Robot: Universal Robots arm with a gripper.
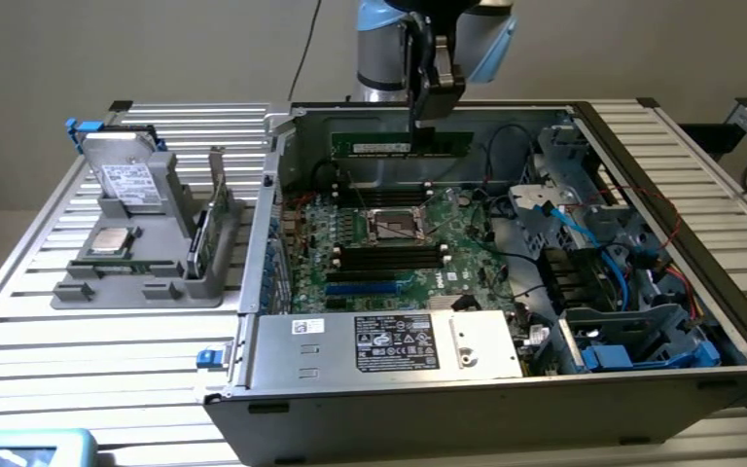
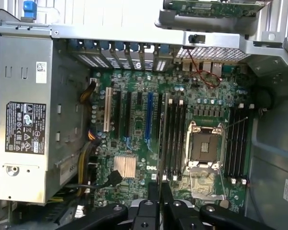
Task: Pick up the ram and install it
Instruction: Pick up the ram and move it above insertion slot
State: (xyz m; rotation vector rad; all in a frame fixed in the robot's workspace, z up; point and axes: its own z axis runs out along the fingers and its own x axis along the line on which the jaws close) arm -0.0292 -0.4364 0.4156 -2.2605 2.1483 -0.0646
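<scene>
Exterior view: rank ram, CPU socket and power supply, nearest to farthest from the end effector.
1. ram: gripped by the end effector, over the case's far side.
2. CPU socket: middle of the motherboard.
3. power supply: case edge nearest the camera.

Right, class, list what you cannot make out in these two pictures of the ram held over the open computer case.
- Exterior view: the print on the ram's label, too small.
- Exterior view: the arm above the gripper, cut off by the top edge.
- Exterior view: which motherboard slot the ram hangs over; the angle hides it.
- Wrist view: the power supply label's text, blurred.
</scene>
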